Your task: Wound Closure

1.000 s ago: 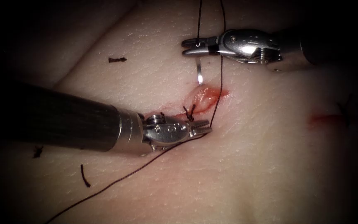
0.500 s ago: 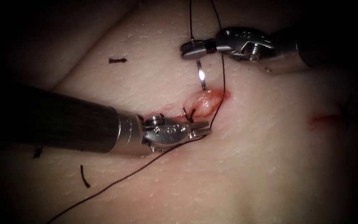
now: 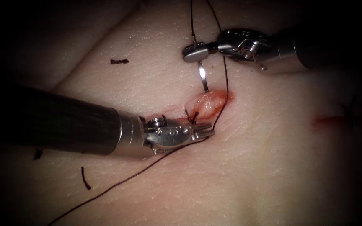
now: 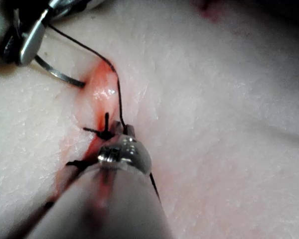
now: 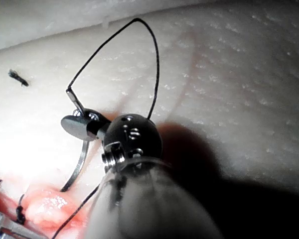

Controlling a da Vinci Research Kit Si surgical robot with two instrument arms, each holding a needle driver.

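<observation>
Right tool (image 3: 195, 51) clamps the needle (image 3: 203, 77) near its thread end, point at the cut's (image 3: 208, 102) top edge. Left tool (image 3: 204, 131) grips the thread (image 3: 225, 75). Risk: needle twisting in the grip.

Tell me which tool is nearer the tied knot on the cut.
Left. The left tool lies right beside the knot, just below it, holding the thread. The right tool sits well above the knot, gripping the needle near its thread end.
</observation>
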